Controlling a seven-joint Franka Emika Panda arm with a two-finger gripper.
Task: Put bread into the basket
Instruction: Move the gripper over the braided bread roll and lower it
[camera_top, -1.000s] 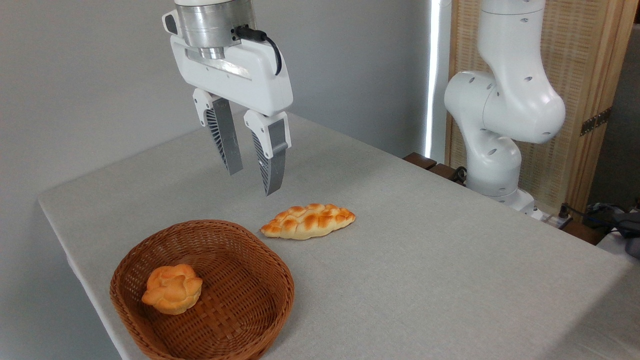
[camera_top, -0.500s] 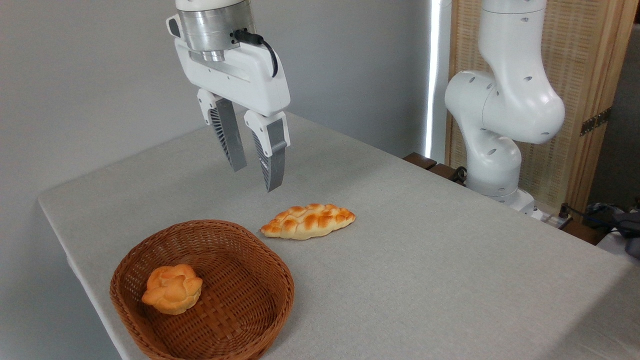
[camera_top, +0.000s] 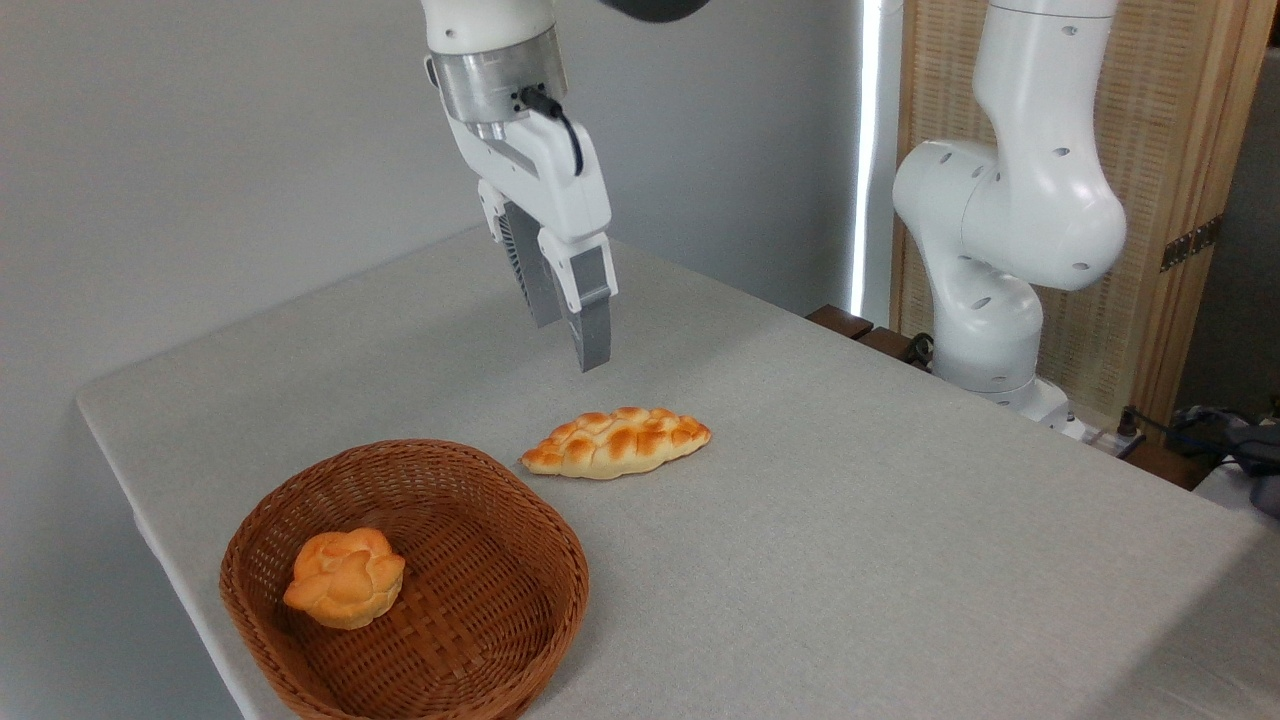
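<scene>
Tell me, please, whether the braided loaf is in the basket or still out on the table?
Out. The braided loaf lies on the table, beside the basket.

**Bench and load**

Grey cloth-covered bench (camera_top: 850, 560). Directly on it: round wicker basket (camera_top: 520, 620) at the near left corner; braided bread (camera_top: 615, 442) just beyond the basket's far right rim, apart from it, lying flat on the cloth.

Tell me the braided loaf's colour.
Golden-brown with toasted orange patches; the bread shows clearly in the fixed camera view.
</scene>
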